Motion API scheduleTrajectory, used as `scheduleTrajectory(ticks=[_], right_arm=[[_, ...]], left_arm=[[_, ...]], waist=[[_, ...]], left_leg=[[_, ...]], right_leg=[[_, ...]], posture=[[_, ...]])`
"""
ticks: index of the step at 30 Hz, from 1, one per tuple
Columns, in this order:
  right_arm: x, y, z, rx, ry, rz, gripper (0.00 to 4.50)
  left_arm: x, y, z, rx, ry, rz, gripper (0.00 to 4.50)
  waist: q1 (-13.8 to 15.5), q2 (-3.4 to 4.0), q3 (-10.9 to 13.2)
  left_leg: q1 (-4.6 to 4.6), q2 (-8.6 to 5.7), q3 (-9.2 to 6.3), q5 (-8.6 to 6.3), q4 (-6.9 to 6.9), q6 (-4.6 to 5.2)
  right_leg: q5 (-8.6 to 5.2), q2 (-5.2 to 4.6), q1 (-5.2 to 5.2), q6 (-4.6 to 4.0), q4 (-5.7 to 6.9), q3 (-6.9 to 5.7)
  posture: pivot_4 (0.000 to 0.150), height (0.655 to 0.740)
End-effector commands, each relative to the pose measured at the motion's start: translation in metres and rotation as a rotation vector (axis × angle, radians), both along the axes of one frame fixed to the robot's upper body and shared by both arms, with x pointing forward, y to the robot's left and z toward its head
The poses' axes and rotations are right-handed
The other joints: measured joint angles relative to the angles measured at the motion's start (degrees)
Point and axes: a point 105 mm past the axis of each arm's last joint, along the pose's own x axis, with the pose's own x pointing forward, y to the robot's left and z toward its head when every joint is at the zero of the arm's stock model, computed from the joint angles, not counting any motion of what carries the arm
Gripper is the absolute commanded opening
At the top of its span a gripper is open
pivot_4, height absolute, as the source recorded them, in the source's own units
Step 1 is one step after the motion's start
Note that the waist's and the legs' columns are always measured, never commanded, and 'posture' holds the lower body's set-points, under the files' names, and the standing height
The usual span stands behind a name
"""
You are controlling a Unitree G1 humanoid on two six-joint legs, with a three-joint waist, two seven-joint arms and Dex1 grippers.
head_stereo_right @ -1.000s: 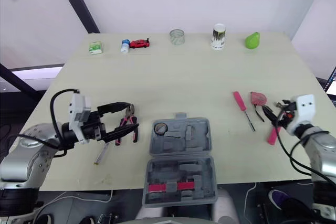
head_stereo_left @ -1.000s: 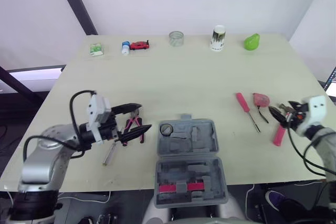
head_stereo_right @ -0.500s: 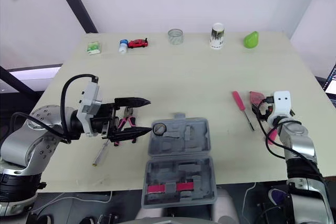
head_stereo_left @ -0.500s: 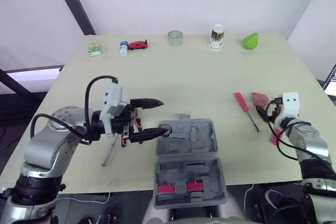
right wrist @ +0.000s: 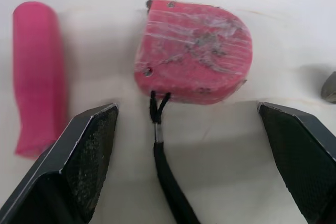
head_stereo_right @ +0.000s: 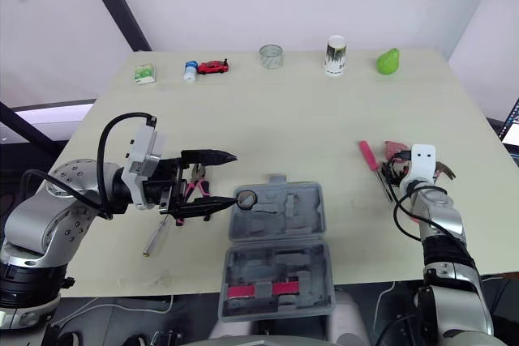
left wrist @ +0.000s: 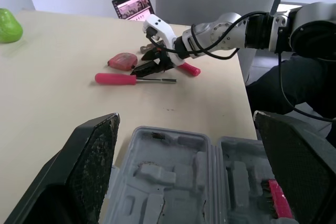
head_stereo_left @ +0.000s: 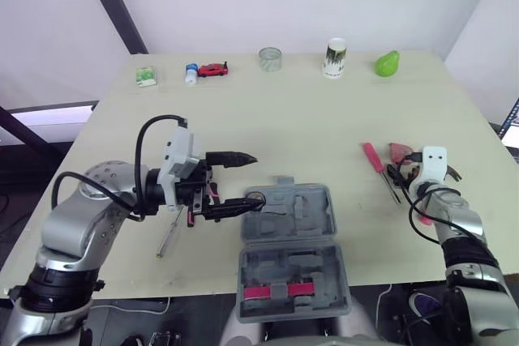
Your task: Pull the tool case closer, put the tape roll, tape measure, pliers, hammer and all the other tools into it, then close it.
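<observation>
The grey tool case (head_stereo_left: 293, 241) lies open at the table's front middle, with a small dark tape roll (head_stereo_left: 257, 198) in its far-left pocket. My left gripper (head_stereo_left: 242, 180) is open at the case's left edge, its lower finger well above that roll. The pink pliers (head_stereo_left: 203, 197) lie partly hidden behind it, beside a slim silver tool (head_stereo_left: 169, 237). On the right, my right gripper (right wrist: 189, 182) is open just short of the pink tape measure (right wrist: 194, 51). The pink screwdriver (head_stereo_left: 375, 158) lies left of the tape measure. The hammer's pink handle (head_stereo_left: 423, 218) shows under my right arm.
Along the table's far edge (head_stereo_left: 308, 56) stand a green box (head_stereo_left: 147, 76), a small bottle (head_stereo_left: 192, 73), a red toy car (head_stereo_left: 213, 70), a glass (head_stereo_left: 270, 57), a cup (head_stereo_left: 336, 57) and a green pear-shaped thing (head_stereo_left: 388, 63). A laptop (left wrist: 131, 3) sits past the table's right side.
My left gripper has swung right from over the pliers to the case's left edge. The right gripper has moved left from the hammer to the tape measure.
</observation>
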Motion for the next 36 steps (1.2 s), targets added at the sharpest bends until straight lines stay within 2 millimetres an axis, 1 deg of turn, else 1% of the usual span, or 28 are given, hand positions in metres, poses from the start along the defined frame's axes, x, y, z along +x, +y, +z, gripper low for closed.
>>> scheduleTrajectory(ticks=[1,2,3,4,5,6,7,8,9,10,12,20,24,28,31,34,36], right_arm=[[0.004,0.001,0.004,0.012,-0.026,-0.009,3.97],[0.004,0.004,0.004,0.009,-0.027,-0.001,3.76],[0.004,0.005,0.004,0.007,-0.028,0.005,3.41],[0.004,0.006,0.003,0.009,-0.024,0.005,2.91],[0.004,0.007,0.002,0.01,-0.018,0.003,2.59],[0.004,0.008,0.0,0.006,-0.011,0.004,2.1],[0.004,0.009,-0.001,0.005,-0.008,0.004,1.86],[0.003,0.01,-0.002,0.006,-0.007,0.005,1.86],[0.003,0.011,-0.003,0.007,-0.005,0.006,1.04],[0.003,0.012,-0.003,0.008,-0.005,0.005,0.9],[0.003,0.012,-0.003,0.009,-0.004,0.004,0.02],[0.003,0.013,-0.003,0.005,-0.001,0.011,0.02],[-0.001,0.013,-0.003,-0.003,0.006,0.028,0.02],[-0.007,0.017,0.001,0.009,0.012,0.058,0.02],[-0.017,0.021,0.001,0.003,0.032,0.086,0.02],[-0.033,0.028,-0.004,0.004,0.068,0.112,0.02],[-0.039,0.03,-0.004,0.005,0.08,0.118,0.02]], left_arm=[[0.003,-0.002,0.011,-0.026,-0.065,0.007,4.5],[0.003,-0.001,0.01,-0.025,-0.066,0.01,4.5],[0.003,-0.001,0.01,-0.024,-0.066,0.011,4.5],[0.004,-0.001,0.009,-0.024,-0.068,0.013,4.5],[0.004,-0.001,0.009,-0.024,-0.07,0.017,4.5],[0.004,0.0,0.008,-0.023,-0.071,0.02,4.5],[0.005,0.0,0.007,-0.023,-0.072,0.022,4.5],[0.005,0.0,0.007,-0.022,-0.073,0.023,4.5],[0.005,0.001,0.006,-0.022,-0.073,0.024,4.5],[0.005,0.001,0.006,-0.021,-0.073,0.025,4.5],[0.005,0.0,0.006,-0.021,-0.074,0.024,4.5],[0.004,-0.001,0.008,-0.027,-0.077,0.007,4.5],[0.002,-0.004,0.01,-0.035,-0.075,-0.012,4.5],[0.0,-0.006,0.007,-0.027,-0.062,-0.032,4.5],[-0.001,-0.007,0.005,-0.02,-0.055,-0.05,4.5],[-0.003,-0.011,0.007,-0.025,-0.054,-0.07,4.5],[-0.003,-0.011,0.008,-0.023,-0.053,-0.075,4.5]], waist=[[0.0,0.0,0.0],[0.0,0.0,0.0],[0.0,0.0,0.0],[-0.2,0.0,0.0],[-0.2,0.0,0.0],[-0.3,0.0,0.0],[-0.4,0.0,0.0],[-0.4,0.0,0.0],[-0.4,0.0,0.0],[-0.4,-0.01,0.0],[-0.4,-0.01,0.0],[-0.4,-0.01,0.0],[-0.3,-0.01,0.0],[-0.1,-0.01,0.0],[0.0,-0.01,0.0],[0.1,-0.01,0.0],[0.1,-0.01,0.0]], left_leg=[[0.0,0.0,0.0,0.0,0.01,0.0],[0.0,0.0,0.0,0.0,0.01,0.0],[0.0,0.0,0.0,0.0,0.01,0.0],[0.01,0.0,0.0,0.0,0.01,0.0],[0.03,0.02,0.01,0.0,0.0,0.0],[0.03,0.03,0.01,0.0,0.0,0.0],[0.04,0.04,0.01,0.0,-0.01,0.0],[0.04,0.04,0.01,0.0,-0.01,0.0],[0.05,0.05,0.01,-0.01,-0.01,0.01],[0.05,0.05,0.0,0.0,-0.01,0.01],[0.05,0.05,0.01,-0.01,0.0,0.01],[0.05,0.06,0.01,-0.01,0.0,0.02],[0.05,0.06,0.01,-0.01,0.0,0.02],[0.04,0.06,0.0,-0.02,-0.01,0.02],[0.04,0.06,0.0,-0.02,-0.01,0.04],[0.04,0.07,-0.01,-0.04,-0.02,0.06],[0.03,0.07,-0.02,-0.04,-0.01,0.07]], right_leg=[[0.0,0.0,0.0,0.0,0.0,0.0],[0.0,0.0,0.01,0.0,0.0,0.01],[0.0,0.0,0.01,0.0,0.0,0.01],[0.0,0.01,0.0,0.0,0.0,0.01],[0.0,0.04,0.0,0.0,0.01,0.03],[0.0,0.05,0.0,0.0,0.01,0.03],[0.0,0.06,0.0,0.0,0.01,0.04],[0.0,0.06,0.0,-0.01,0.02,0.04],[0.0,0.07,0.01,0.0,0.03,0.04],[0.0,0.07,0.01,0.0,0.03,0.04],[0.0,0.06,0.01,0.0,0.04,0.04],[0.0,0.05,0.01,0.0,0.04,0.04],[0.0,0.05,0.01,0.0,0.04,0.04],[0.0,0.06,0.01,-0.01,0.04,0.03],[0.0,0.06,0.0,-0.01,0.04,0.03],[-0.01,0.06,0.0,-0.01,0.04,0.02],[-0.01,0.06,0.0,-0.01,0.04,0.02]], posture=[[0.15,0.74],[0.15,0.74],[0.15,0.74],[0.15,0.74],[0.15,0.74],[0.15,0.74],[0.15,0.74],[0.15,0.74],[0.15,0.74],[0.15,0.74],[0.15,0.74],[0.15,0.74],[0.15,0.74],[0.15,0.74],[0.15,0.74],[0.15,0.74],[0.15,0.74]])
